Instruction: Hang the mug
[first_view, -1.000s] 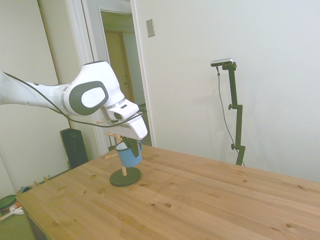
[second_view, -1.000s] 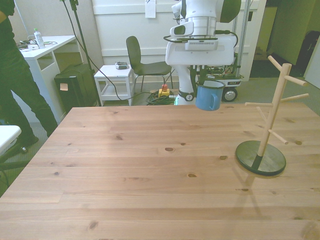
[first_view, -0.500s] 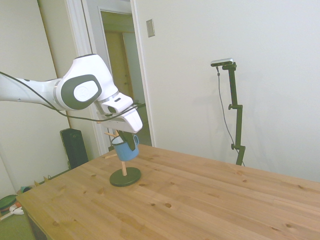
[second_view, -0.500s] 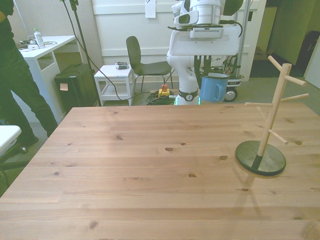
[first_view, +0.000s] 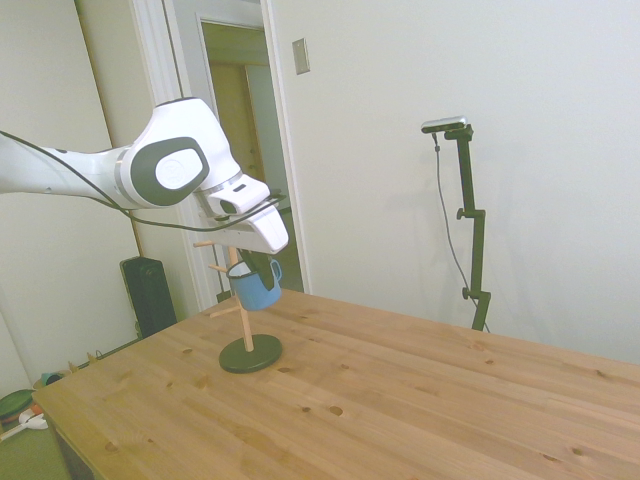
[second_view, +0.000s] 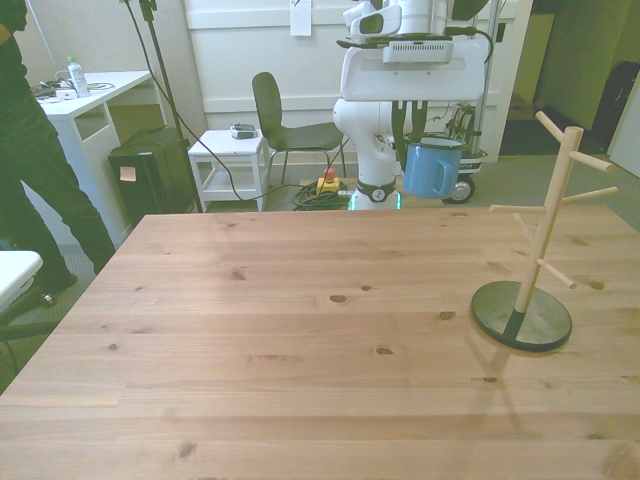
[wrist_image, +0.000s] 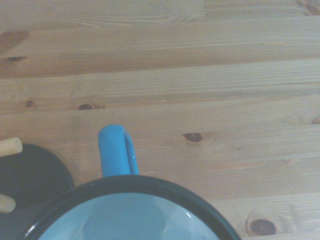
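Counter (second_view: 300, 330) bare wood, peg stand (second_view: 530, 260) at the front view's right. Mug (second_view: 428, 170) off the counter, in the air, close to the pegs. My fingers (second_view: 432, 140) pinch its rim. Looks light, rigid, slick enamel; rim hold leaves handle (wrist_image: 116, 150) free for a peg.

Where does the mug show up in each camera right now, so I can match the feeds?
Side view: the mug hangs under the gripper, above the rack's dark base.
Front view: the mug is top centre-right, held above the table's far edge, to the front view's left of the wooden mug rack.
Wrist view: its rim and handle fill the lower edge.
Shared landmark: the mug rack.
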